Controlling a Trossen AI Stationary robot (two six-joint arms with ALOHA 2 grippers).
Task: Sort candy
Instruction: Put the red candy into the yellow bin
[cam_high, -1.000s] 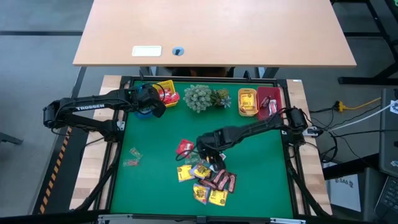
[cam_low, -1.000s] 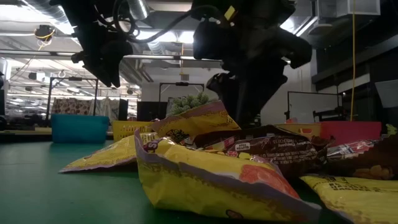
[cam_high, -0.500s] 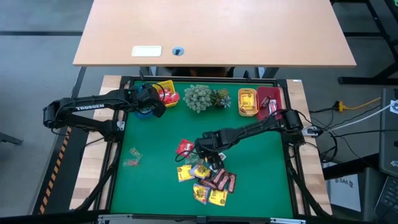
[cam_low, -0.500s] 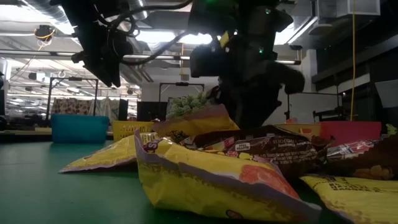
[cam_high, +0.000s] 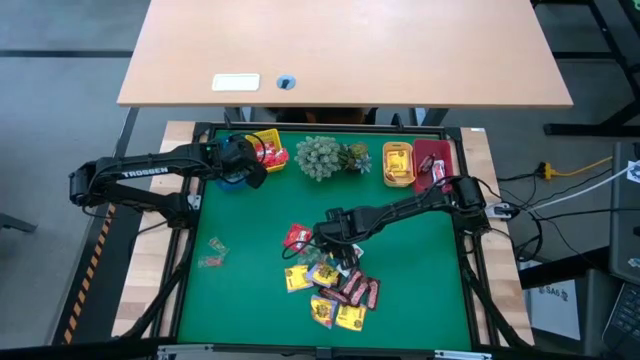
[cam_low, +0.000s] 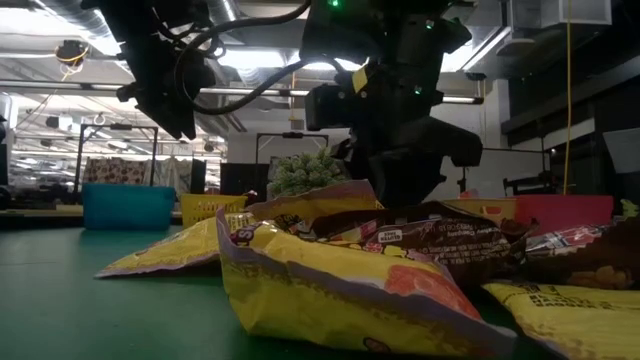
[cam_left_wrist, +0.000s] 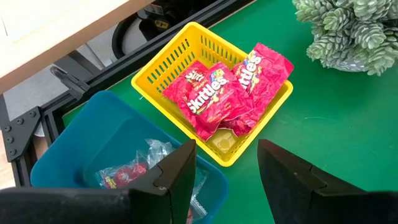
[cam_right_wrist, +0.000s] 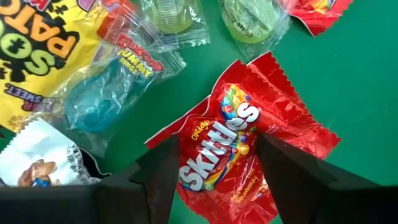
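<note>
The candy lies in a pile (cam_high: 335, 290) on the green mat, with a red Skittles packet (cam_right_wrist: 230, 143) at its far left edge (cam_high: 297, 236). My right gripper (cam_right_wrist: 221, 177) is open and points steeply down over another red Skittles packet, one finger at each side of its lower half; in the high view it shows as (cam_high: 322, 243). My left gripper (cam_left_wrist: 227, 180) waits open in the air at the far left, over the blue bin (cam_left_wrist: 93, 143) and the yellow bin (cam_left_wrist: 186, 43). The yellow bin holds red packets (cam_left_wrist: 211, 99). My right gripper comes at this other red Skittles packet from above, with its fingers (cam_right_wrist: 155, 177) overlapping the packet's two side edges (cam_right_wrist: 186, 168). The packet lies flat on the mat. I cannot tell whether the fingertips touch it.
A grey-green plant cluster (cam_high: 325, 157) stands at the far middle, with an orange bin (cam_high: 398, 165) and a red bin (cam_high: 432, 163) to its right. Two clear-wrapped sweets (cam_high: 212, 252) lie apart at the left. Yellow and pale packets (cam_right_wrist: 37, 56) crowd the red packet.
My right gripper has sunk a little toward the candy pile and tipped more steeply down, staying open. In the low view the raised edge of a yellow packet next to it has dropped lower.
</note>
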